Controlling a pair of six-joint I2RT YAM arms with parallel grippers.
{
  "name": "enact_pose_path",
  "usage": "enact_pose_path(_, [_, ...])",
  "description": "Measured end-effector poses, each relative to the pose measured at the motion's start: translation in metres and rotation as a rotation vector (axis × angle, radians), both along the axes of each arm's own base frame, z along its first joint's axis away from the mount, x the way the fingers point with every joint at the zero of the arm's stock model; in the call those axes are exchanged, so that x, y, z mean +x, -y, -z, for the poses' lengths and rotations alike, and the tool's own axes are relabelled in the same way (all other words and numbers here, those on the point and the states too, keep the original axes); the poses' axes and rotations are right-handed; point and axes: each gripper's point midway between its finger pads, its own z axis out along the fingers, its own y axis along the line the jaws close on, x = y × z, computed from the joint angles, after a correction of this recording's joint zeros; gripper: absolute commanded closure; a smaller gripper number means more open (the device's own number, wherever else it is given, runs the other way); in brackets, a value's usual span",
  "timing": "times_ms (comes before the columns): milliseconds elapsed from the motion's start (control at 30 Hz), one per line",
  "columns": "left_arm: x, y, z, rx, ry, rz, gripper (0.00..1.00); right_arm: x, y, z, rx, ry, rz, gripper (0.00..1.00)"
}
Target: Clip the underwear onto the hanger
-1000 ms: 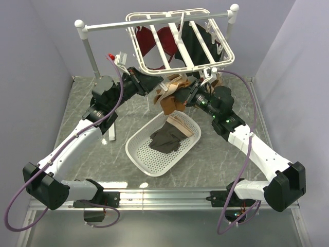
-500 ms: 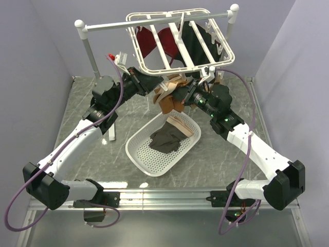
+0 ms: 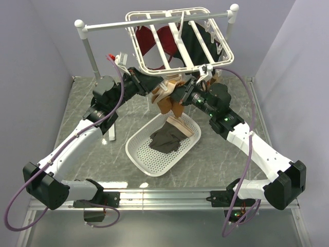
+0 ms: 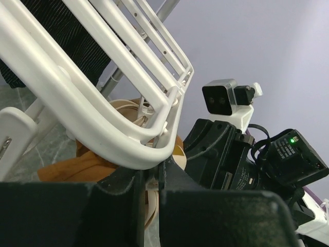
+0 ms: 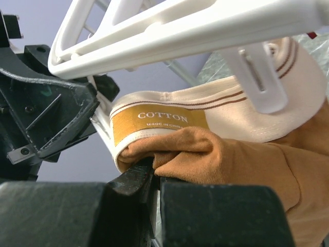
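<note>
1. Top view: the underwear [image 3: 168, 99] is held in the air between the 2 arms, just under the near rim of the hanger [image 3: 169, 69] and above the far end of a white basket [image 3: 146, 160]. The left pincer [image 3: 156, 92] and the right pincer [image 3: 182, 96] are largely covered by cloth and frame, so their jaws cannot be made out here. A dark grey garment [image 3: 165, 140] is seen lying in the basket. The hanger is hung on a grey rail [image 3: 128, 23].

2. Left wrist view: the left pincer is seen nearly closed, with a thin strip of pale waistband caught between its fingers. Only a rust-brown fold of the underwear, at lower left, and parts of its pale waistband are shown. The rest is hidden behind the hanger's rim. The right arm's wrist camera [image 4: 221, 98] fills the right side, and its pincer is cut off from sight.

3. Right wrist view: the right pincer is closed on a fold of rust-brown cloth just below the "COTTON" label [image 5: 159, 121]. A white clip [image 5: 257, 77] hangs in front of the waistband. Whether it touches the cloth cannot be told.
</note>
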Motion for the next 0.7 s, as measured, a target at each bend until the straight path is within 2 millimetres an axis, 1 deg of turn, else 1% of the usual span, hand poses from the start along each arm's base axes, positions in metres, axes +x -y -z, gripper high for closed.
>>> enact_pose_path(133, [0.002,0.001,0.002,0.002,-0.003,-0.002,1.00,-0.003,-0.005,0.003,-0.015,-0.021,-0.005,1.00])
enact_pose_path(433, [0.002,0.002,0.002,0.000,-0.002,0.003,1.00,0.005,-0.007,0.026,-0.054,-0.111,0.027,1.00])
enact_pose_path(567, [0.003,0.002,0.003,0.002,-0.003,0.002,1.00,0.009,-0.009,0.025,-0.045,-0.133,0.031,1.00])
enact_pose_path(700, [0.003,0.002,0.004,0.007,0.000,0.001,1.00,0.008,-0.010,0.013,-0.021,-0.135,0.029,1.00])
